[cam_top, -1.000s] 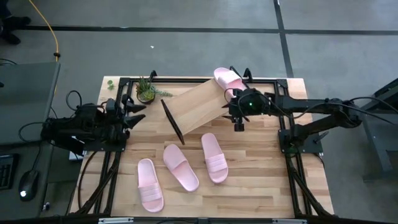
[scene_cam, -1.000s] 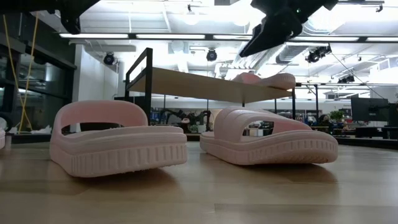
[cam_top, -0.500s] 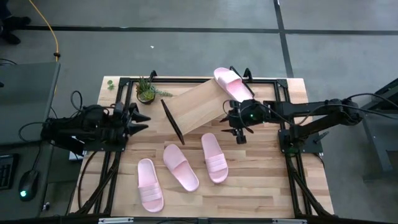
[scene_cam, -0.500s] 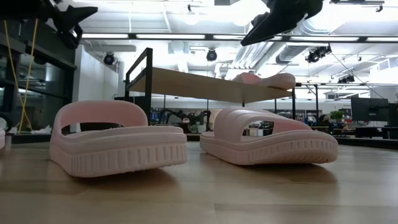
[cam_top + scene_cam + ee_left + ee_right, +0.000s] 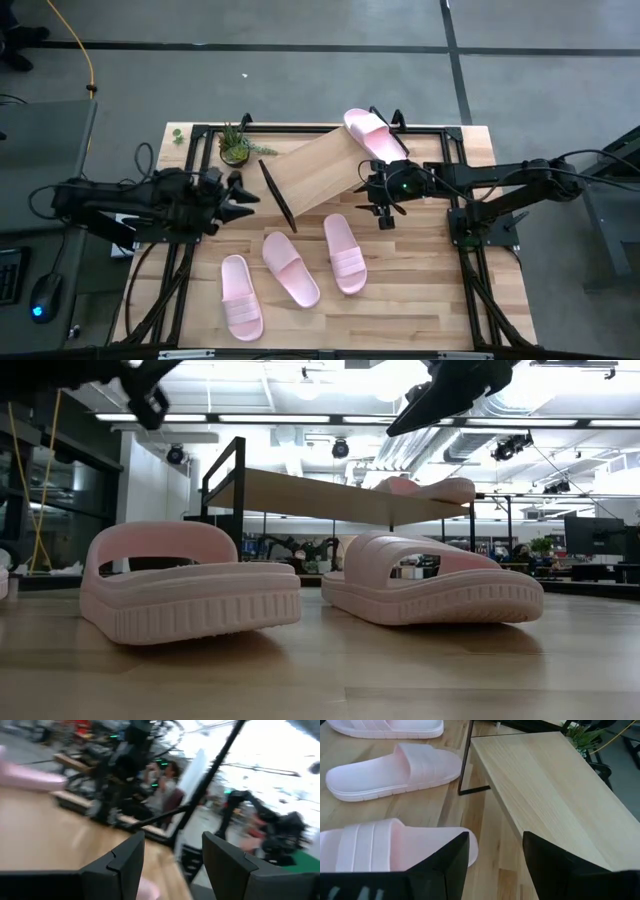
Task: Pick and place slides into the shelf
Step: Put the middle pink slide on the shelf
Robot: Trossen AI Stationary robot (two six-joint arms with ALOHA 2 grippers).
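Note:
Three pale pink slides point(image 5: 290, 268) lie soles down on the near half of the wooden table. In the right wrist view the closest one point(image 5: 395, 850) lies just under my fingers. A fourth slide point(image 5: 368, 130) rests on its sole at the far right end of the shelf point(image 5: 320, 175), a slanted light-wood board in a black frame. My right gripper point(image 5: 383, 208) hangs open above the table, between the shelf's right end and the nearest slide point(image 5: 345, 252). My left gripper point(image 5: 250, 195) is open in the air just left of the shelf.
A small potted plant point(image 5: 235, 148) stands at the far left, behind the shelf. Black frame rails point(image 5: 455, 215) run along the table's sides. Bare tabletop point(image 5: 420, 290) lies right of the slides. The low view shows two slides point(image 5: 190, 580) in front of the shelf point(image 5: 330, 495).
My right gripper drew away from the slide on the shelf toward the near edge, then stayed still. My left gripper moved toward the table's right and closer to the shelf. The slides and shelf kept their places.

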